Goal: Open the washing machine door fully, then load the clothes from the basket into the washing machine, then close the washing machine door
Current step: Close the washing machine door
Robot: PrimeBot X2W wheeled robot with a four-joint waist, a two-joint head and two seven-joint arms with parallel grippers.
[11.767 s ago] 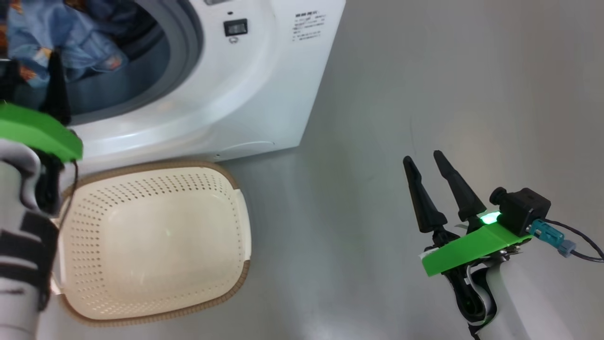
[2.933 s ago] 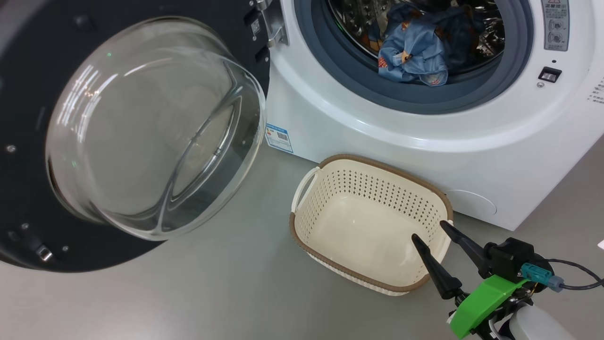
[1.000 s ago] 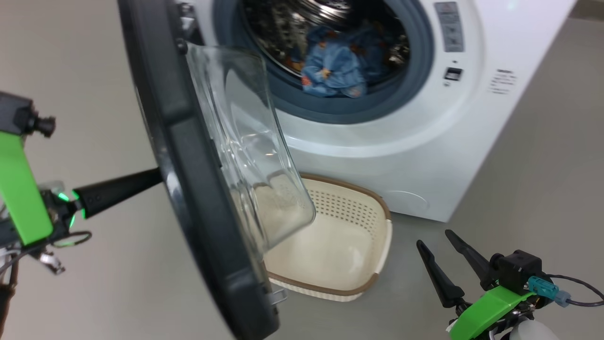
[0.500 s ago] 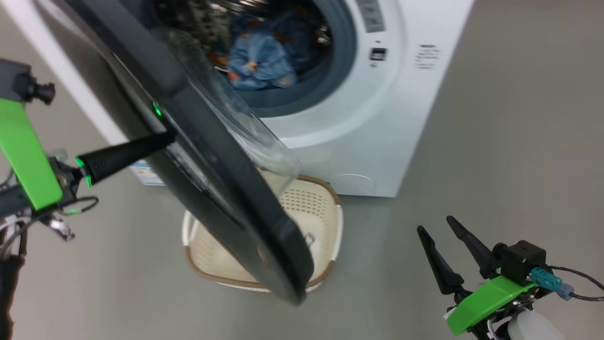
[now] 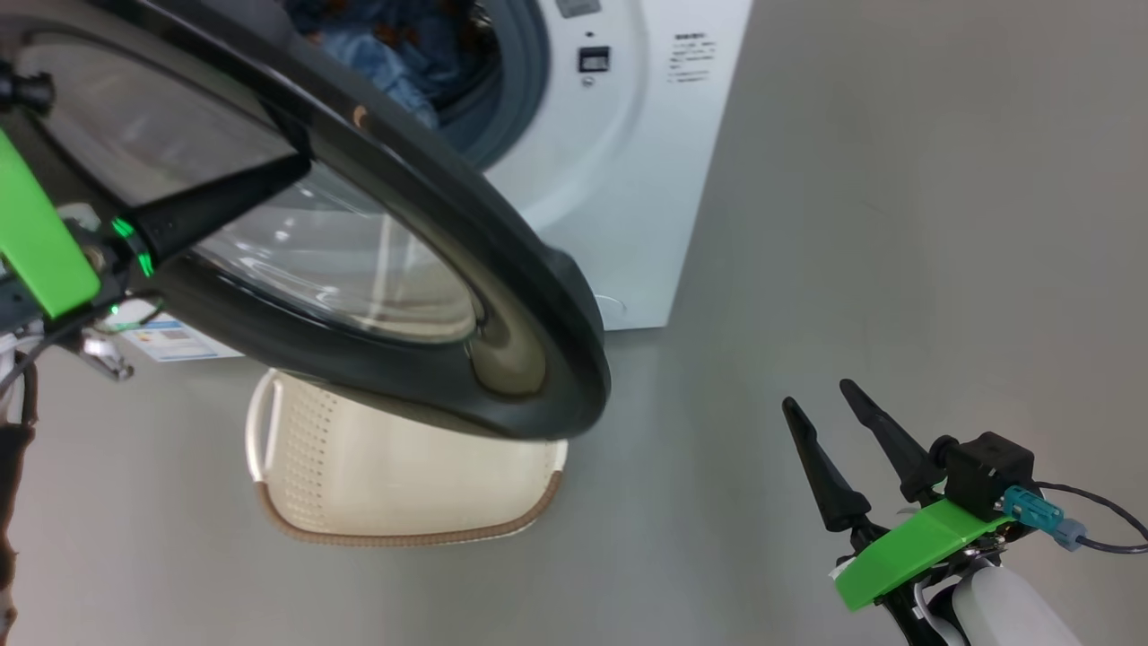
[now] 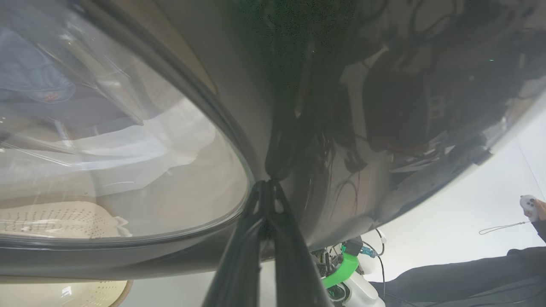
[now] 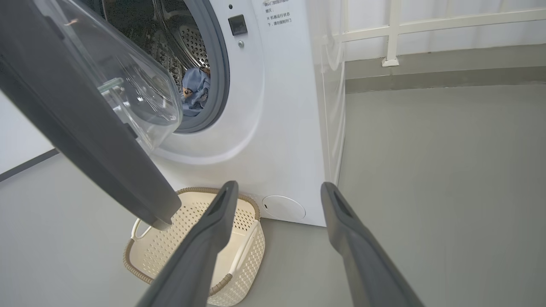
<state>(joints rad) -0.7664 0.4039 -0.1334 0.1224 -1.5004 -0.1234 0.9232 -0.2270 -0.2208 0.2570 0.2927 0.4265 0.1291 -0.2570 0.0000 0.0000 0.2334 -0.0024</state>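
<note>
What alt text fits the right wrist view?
The washing machine door stands partly open, its dark rim crossing the upper left before the washing machine. Blue clothes lie in the drum, a cream basket sits on the floor, and the right gripper holds its jaws apart.

Left claw [image 5: 291, 170] rests against the washing machine door [image 5: 538, 296].

No wording can be read with certainty. The washing machine [image 7: 281, 128] has a few lines of small dark print [image 7: 278, 13] on its white front, up beside the opening, too fine to make out. A blue-and-white label sticker [image 5: 172, 341] low on its front is blurred.
</note>
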